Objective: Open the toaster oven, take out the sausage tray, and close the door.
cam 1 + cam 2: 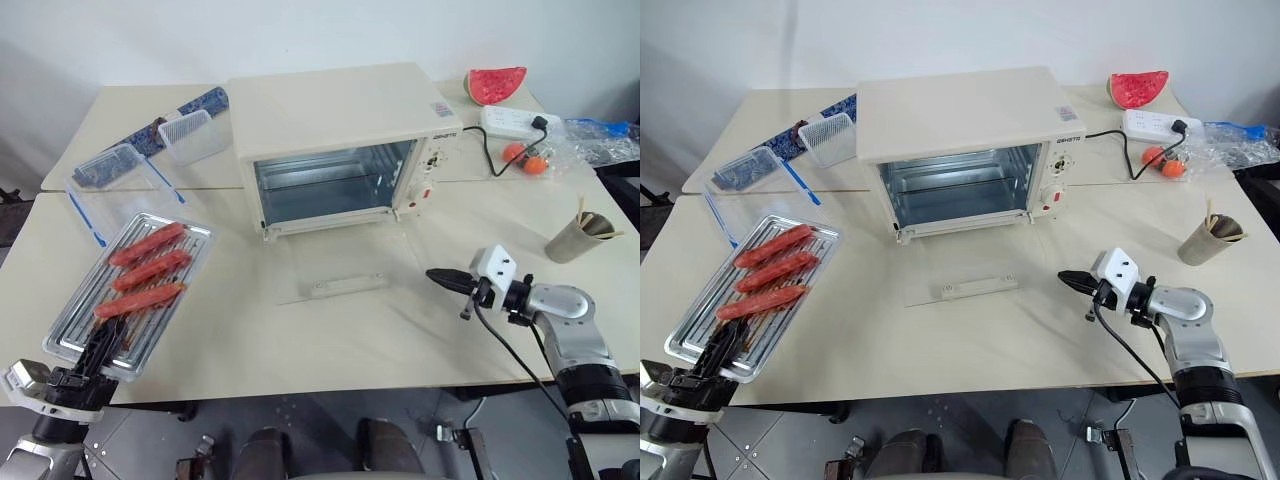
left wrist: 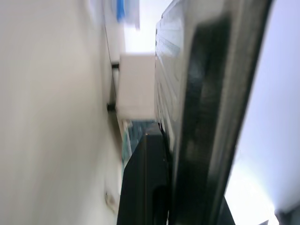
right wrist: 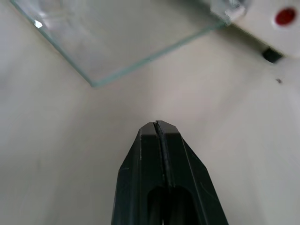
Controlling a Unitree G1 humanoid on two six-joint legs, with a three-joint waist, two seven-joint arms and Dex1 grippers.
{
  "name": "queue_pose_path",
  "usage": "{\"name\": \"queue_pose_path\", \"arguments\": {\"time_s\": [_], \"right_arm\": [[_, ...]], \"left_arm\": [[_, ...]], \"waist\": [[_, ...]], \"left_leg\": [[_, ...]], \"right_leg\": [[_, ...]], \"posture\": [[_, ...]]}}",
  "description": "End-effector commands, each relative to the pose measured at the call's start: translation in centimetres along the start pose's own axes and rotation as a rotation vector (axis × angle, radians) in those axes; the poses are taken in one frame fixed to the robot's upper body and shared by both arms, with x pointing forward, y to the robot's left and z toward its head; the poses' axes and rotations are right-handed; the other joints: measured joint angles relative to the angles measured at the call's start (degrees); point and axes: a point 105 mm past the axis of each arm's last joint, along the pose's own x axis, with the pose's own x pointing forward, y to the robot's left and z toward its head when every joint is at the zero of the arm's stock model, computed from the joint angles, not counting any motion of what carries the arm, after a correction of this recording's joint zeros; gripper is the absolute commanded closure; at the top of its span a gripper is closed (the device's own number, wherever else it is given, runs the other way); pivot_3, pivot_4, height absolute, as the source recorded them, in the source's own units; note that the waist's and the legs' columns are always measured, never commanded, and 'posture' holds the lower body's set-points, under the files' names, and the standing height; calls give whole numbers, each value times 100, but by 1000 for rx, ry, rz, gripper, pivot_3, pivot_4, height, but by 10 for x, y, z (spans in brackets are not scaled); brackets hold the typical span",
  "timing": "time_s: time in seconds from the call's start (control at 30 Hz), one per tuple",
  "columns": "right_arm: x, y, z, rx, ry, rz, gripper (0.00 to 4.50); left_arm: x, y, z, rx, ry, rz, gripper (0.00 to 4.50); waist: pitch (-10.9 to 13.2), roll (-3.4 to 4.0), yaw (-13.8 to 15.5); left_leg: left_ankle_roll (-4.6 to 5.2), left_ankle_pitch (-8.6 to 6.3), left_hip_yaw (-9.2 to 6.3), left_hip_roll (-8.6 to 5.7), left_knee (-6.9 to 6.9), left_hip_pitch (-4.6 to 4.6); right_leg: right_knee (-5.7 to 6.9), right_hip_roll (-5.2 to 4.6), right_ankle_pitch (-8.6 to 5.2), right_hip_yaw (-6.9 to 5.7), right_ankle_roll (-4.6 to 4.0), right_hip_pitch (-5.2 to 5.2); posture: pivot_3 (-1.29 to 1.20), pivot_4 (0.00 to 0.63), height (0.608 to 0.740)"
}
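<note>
Pincer point(image 1: 100, 352) edge hidden beneath sausage tray point(image 1: 70, 325) it grips.

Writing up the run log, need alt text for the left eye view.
The left tool grips the near edge of the sausage tray, with three sausages, held out left of the toaster oven. The door lies open flat on the table. The right tool, shut and empty, hovers right of the door.

One toaster oven point(image 1: 340, 130), door point(image 1: 335, 262) down flat on table point(image 1: 300, 330). One sausage tray point(image 1: 130, 290), three sausages point(image 1: 148, 243) on it. Two clear containers point(image 1: 190, 136) near table's far left corner. One watermelon slice point(image 1: 495, 84), one power strip point(image 1: 518, 122), one cup point(image 1: 575, 238).
</note>
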Motion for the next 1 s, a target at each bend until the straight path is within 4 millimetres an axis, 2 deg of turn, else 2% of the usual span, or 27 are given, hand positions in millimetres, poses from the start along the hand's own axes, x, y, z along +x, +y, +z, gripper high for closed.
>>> {"name": "queue_pose_path", "arguments": {"time_s": [0.03,0.27,0.37,0.5,0.63,0.77,1.0], "right_arm": [[6,-3,15,-5,-80,12,4476],[6,-3,32,-6,-156,52,4476],[1,6,40,-73,-152,120,4476],[-3,0,63,-64,-230,75,4476],[1,-5,84,-99,-292,29,4476],[13,-16,120,-122,-423,-60,4476],[21,-30,147,-60,-534,-132,4476]], "left_arm": [[-6,-9,0,20,-18,-15,4500],[-1,-11,-1,27,2,-26,4500],[0,-10,-2,26,21,-15,4500],[4,-10,-5,20,52,-20,4500],[9,-9,-5,10,81,-25,4500],[16,-8,-11,-4,135,-25,4500],[17,-6,-10,-14,180,-8,4500]], "waist": [[0,0,-19],[0,0,-20],[0,0,-22],[0,0,-20],[0,0,-18],[1,2,-24],[1,2,-14]], "left_leg": [[-1,0,-1,0,0,0],[-1,-3,-1,1,0,-3],[-4,-5,-1,4,-1,-2],[-4,-7,-1,6,-1,-3],[-5,-7,0,6,-1,-2],[-5,-8,0,8,-1,-2],[-2,-12,-2,9,-5,-9]], "right_leg": [[1,0,0,0,0,0],[-2,0,0,-1,0,-1],[0,2,0,-1,0,-3],[-1,2,0,-1,0,-4],[-1,1,0,0,-1,-5],[2,1,0,0,-1,-8],[12,-1,1,-4,0,-9]], "posture": [[0,150,740],[0,150,740],[0,150,740],[0,150,740],[0,150,740],[0,150,740],[0,150,740]]}}
